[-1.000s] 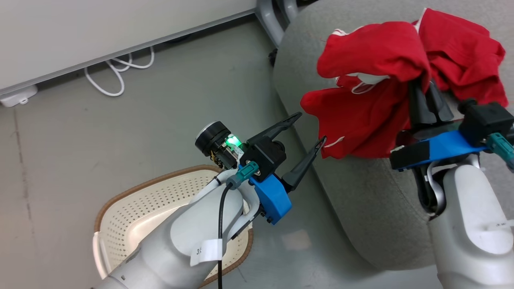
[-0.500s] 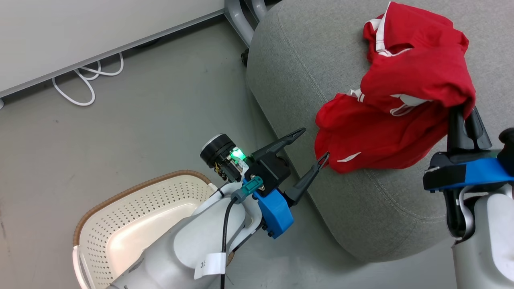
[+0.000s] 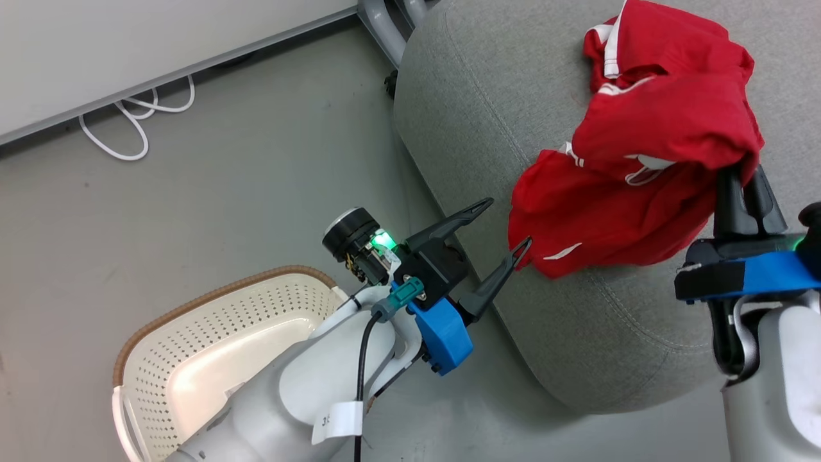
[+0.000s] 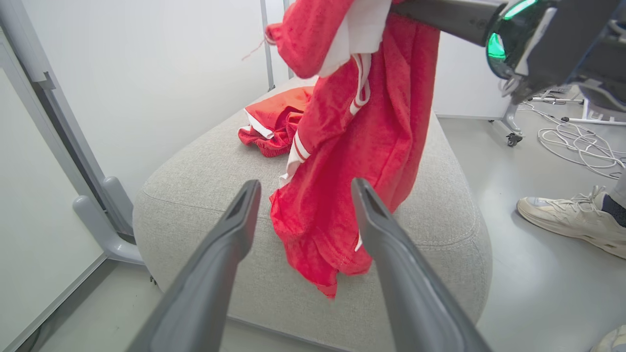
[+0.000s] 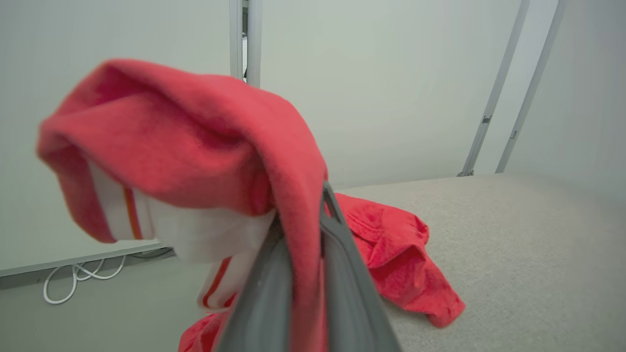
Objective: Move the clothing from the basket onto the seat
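One red garment [image 3: 616, 212] with white stripes hangs from my right gripper [image 3: 742, 172], which is shut on a fold of it [image 5: 195, 146] above the grey seat [image 3: 500, 102]. Its lower end hangs free by the seat's near edge [image 4: 318, 234]. The other red garment [image 4: 274, 122] lies crumpled on the seat farther back [image 5: 391, 239]. My left gripper [image 3: 508, 221] is open and holds nothing [image 4: 305, 188]. It sits beside the seat's edge, with its fingertips just short of the hanging cloth. The cream basket [image 3: 211, 333] stands on the floor at lower left, partly hidden by my left arm. No clothing shows in its visible part.
A white cable [image 3: 128, 122] loops on the grey floor along the white wall base. Grey metal frame legs [image 3: 381, 19] stand behind the seat. A person's pale shoe [image 4: 567, 220] rests on the floor right of the seat, near more cables [image 4: 577, 142].
The head camera has shifted. My right gripper has carried the hanging garment farther in over the seat. The left gripper has stayed open by the seat's edge.
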### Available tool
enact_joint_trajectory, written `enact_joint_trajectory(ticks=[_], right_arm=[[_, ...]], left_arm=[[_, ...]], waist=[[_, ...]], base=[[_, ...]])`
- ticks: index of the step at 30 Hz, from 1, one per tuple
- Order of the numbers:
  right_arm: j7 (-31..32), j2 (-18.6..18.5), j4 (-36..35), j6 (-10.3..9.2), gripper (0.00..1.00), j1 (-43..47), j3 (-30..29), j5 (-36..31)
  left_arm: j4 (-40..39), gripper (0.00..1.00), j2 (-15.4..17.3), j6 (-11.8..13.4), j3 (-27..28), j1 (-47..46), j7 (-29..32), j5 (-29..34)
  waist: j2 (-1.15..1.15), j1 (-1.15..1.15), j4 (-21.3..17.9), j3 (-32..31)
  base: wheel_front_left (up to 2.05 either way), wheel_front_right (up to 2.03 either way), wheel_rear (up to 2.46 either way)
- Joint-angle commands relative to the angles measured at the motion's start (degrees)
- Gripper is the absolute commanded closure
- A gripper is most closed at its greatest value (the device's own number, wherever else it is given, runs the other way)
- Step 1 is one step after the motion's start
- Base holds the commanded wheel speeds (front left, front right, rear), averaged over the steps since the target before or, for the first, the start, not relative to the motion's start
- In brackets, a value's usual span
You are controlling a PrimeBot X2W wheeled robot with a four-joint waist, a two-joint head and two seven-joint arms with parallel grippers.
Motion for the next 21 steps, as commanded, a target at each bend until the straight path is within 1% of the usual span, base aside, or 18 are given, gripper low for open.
enact_joint_trajectory(ticks=[1,7,11,13,16,21], right_arm=[[-0.32,-0.44,-0.73,0.01,1.00,-1.52,0.26,0.22],[-0.32,-2.61,-4.26,0.01,1.00,-9.07,0.62,1.42],[-0.32,-5.06,-6.47,0.01,1.00,-16.82,-1.72,1.95],[-0.32,-6.15,-7.72,0.01,1.00,-21.64,-4.04,2.44],[-0.27,-8.28,-8.68,0.01,1.00,-28.31,-9.39,3.53],[-0.27,-14.66,-6.37,0.01,1.00,-37.38,-17.60,5.34]], left_arm=[[-0.20,0.00,0.27,-0.36,0.32,-1.26,-0.15,0.37],[-0.52,0.00,1.01,-0.27,0.31,-4.41,-0.02,1.55],[-1.29,0.00,1.83,-0.30,-0.33,-7.33,1.30,2.67],[-1.92,0.00,2.55,-0.32,-0.51,-9.08,2.06,3.20],[-3.01,0.00,3.54,-0.31,-0.88,-11.38,3.32,3.94],[-5.38,0.00,4.34,-0.35,-1.78,-14.89,5.22,5.09]], waist=[[0.00,0.00,0.15,1.21],[0.00,0.00,0.18,6.67],[0.00,0.00,0.05,12.08],[0.00,0.00,-0.02,15.13],[0.00,0.00,0.20,19.47],[0.00,0.00,1.30,25.54]], base=[[0.00,0.00,0.00],[0.00,0.00,0.00],[0.00,0.00,0.00],[0.00,0.00,0.00],[0.00,0.00,0.00],[0.00,0.00,0.00]])
